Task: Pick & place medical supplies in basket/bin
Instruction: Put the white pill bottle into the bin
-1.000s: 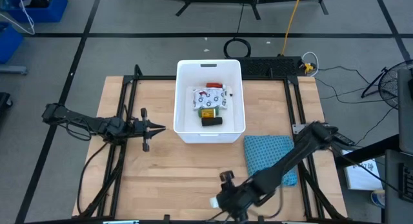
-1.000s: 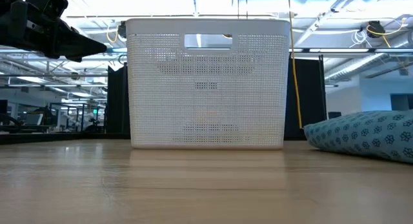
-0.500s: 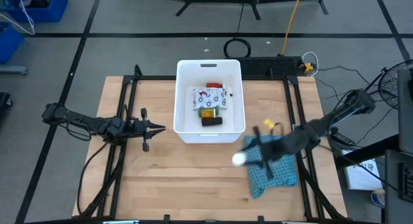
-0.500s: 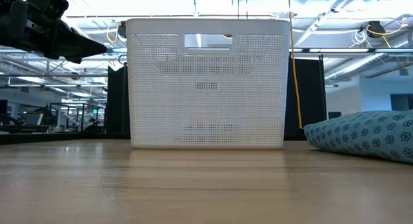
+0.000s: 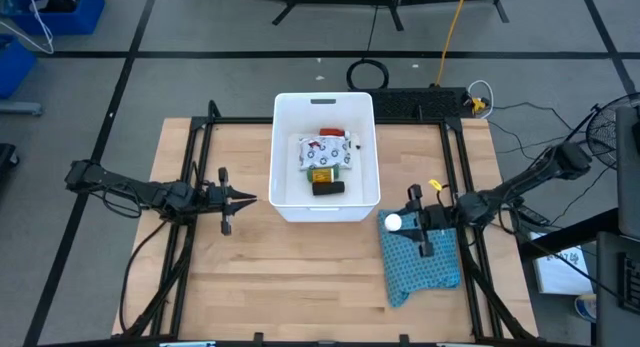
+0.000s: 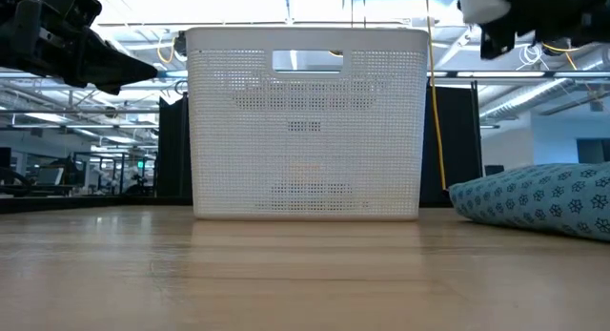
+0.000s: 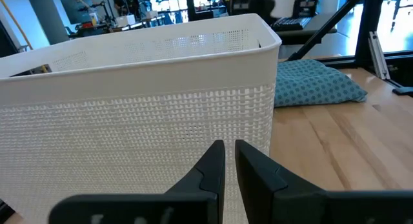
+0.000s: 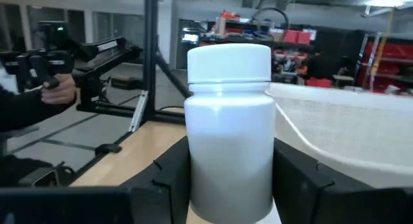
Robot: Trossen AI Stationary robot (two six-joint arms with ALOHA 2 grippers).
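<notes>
The white tub (image 5: pixel 325 115) stands at the table's middle far side. In it lie the flat white packet (image 5: pixel 322 152), a red item (image 5: pixel 330 133), an orange item (image 5: pixel 320 174) and a black block (image 5: pixel 328 188). My right gripper (image 5: pixel 398 223) is shut on the small white bottle (image 5: pixel 391 223), just off the tub's right near corner and above the blue cloth's far edge; the low view shows it high up (image 6: pixel 496 21). My left gripper (image 5: pixel 247 198) hovers shut to the left of the tub, its fingers (image 7: pixel 222 162) pointing at the tub wall (image 7: pixel 129 127). My right gripper pinches the small white bottle by its body (image 8: pixel 229 153), below the cap (image 8: pixel 229 61), between the two fingers (image 8: pixel 173 179). The fingers come level from the table's right side. The bottle stands upright in the hold, lifted clear of table and cloth.
The blue knitted cloth (image 5: pixel 425 262) lies on the table's right near part, under the right gripper. Black frame rails (image 5: pixel 190 157) run along both table sides. A person's hand (image 8: pixel 55 88) shows beyond the table in the right wrist view. Bare wood (image 5: pixel 290 277) lies near the tub's front.
My right gripper, carrying the white bottle, has swung from the table's near edge toward the far edge and to the right, rising into the low view's top. It now stands beside the tub's right near corner, over the cloth. The left arm kept still.
</notes>
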